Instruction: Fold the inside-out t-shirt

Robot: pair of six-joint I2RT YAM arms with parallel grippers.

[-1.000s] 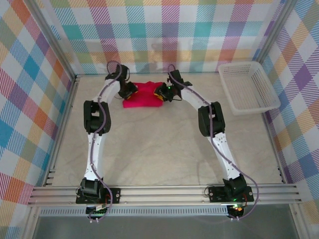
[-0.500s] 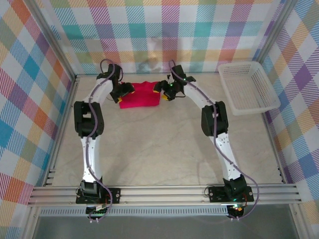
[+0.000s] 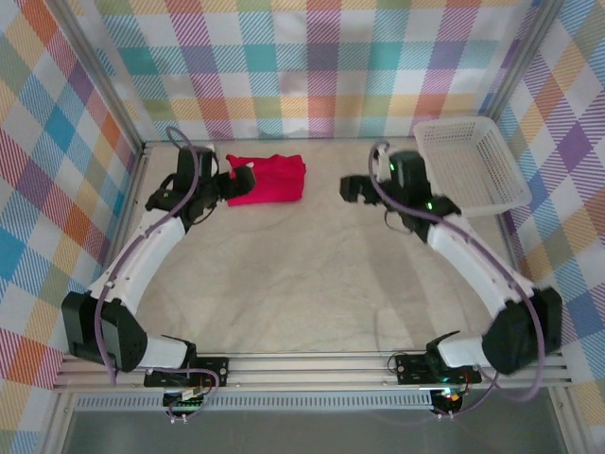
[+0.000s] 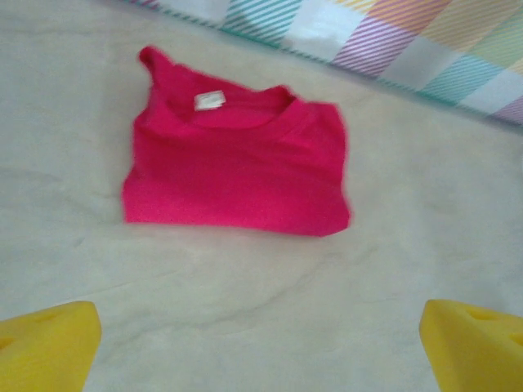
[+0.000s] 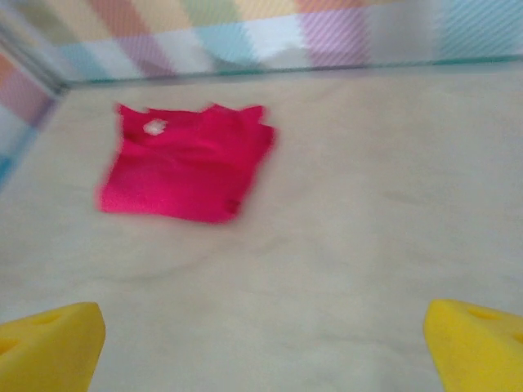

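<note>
The red inside-out t-shirt (image 3: 269, 180) lies folded into a small rectangle near the back wall, its white tag (image 4: 209, 100) up at the collar. It also lies flat in the left wrist view (image 4: 237, 163) and the right wrist view (image 5: 188, 163). My left gripper (image 3: 236, 180) hangs just left of the shirt, open, its yellow fingertips (image 4: 45, 343) wide apart with nothing between them. My right gripper (image 3: 352, 189) is off to the shirt's right, well clear of it, open, with yellow fingertips (image 5: 478, 339) spread over bare table.
A white mesh basket (image 3: 470, 163) stands at the back right, close behind the right arm. Checked walls close in the back and both sides. The pale table surface (image 3: 312, 274) stretches between the arms.
Both grippers let go of the shirt and opened wide. The left drew back to the left, the right swung away to the right. The shirt stays folded on the table.
</note>
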